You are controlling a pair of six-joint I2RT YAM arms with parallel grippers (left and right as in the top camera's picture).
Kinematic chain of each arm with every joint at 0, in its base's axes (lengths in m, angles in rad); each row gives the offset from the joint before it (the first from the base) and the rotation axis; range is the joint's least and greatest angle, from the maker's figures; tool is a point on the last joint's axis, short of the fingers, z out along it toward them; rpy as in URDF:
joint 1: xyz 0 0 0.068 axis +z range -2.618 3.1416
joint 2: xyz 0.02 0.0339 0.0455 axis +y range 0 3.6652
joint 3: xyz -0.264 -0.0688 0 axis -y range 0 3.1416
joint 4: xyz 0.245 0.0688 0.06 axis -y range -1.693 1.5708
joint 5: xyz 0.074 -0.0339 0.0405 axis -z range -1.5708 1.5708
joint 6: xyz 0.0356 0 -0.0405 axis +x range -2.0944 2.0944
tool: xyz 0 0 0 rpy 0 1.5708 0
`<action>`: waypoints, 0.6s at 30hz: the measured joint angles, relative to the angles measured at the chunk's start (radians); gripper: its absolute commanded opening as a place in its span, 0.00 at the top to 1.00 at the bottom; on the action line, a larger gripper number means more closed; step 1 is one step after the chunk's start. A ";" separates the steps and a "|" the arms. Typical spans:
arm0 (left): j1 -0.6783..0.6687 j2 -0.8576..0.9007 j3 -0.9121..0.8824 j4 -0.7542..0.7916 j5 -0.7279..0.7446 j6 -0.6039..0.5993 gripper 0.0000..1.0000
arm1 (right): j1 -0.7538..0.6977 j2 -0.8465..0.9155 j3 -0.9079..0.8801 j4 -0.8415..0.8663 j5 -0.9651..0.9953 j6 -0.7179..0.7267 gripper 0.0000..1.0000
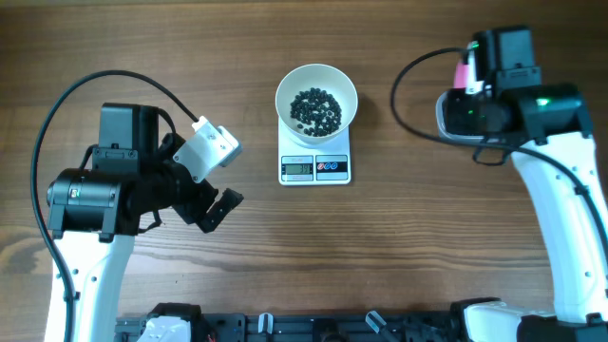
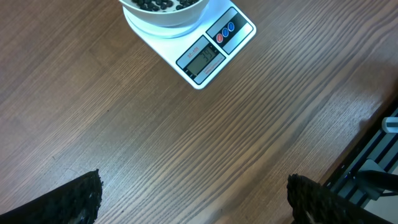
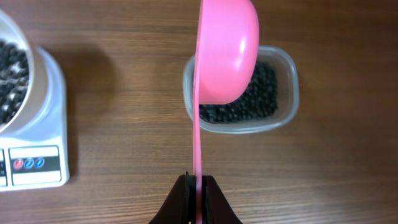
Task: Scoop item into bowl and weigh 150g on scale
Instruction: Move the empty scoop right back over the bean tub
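**Scoop poised over the tub, bowl partly filled**

The small white rectangular digital scale sits on the wooden counter carrying the round white bowl, so each added load registers. Glossy black beans cover the bowl's bottom. More fill the clear plastic tub right of the scale. The right fingers are clamped on the handle of the pink plastic scoop, turned on edge above the tub, probably ready to dig. The left fingers, spread wide and empty, hang left of the scale.
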 measured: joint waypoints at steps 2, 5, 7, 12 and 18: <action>0.000 0.000 0.000 0.000 0.000 0.000 0.00 | -0.040 0.001 0.000 -0.005 -0.016 0.013 0.96; 0.000 0.000 0.000 0.000 0.000 0.000 0.00 | -0.079 0.008 0.000 -0.012 -0.027 0.031 0.96; 0.000 0.000 0.000 0.000 0.000 0.000 0.00 | -0.100 0.019 0.000 -0.014 -0.035 0.044 0.96; 0.000 0.000 0.000 0.000 0.000 0.000 0.00 | -0.134 0.076 0.000 -0.048 -0.037 0.050 0.96; 0.000 0.000 0.000 0.000 0.000 0.000 0.00 | -0.138 0.168 0.000 -0.058 -0.010 0.038 0.96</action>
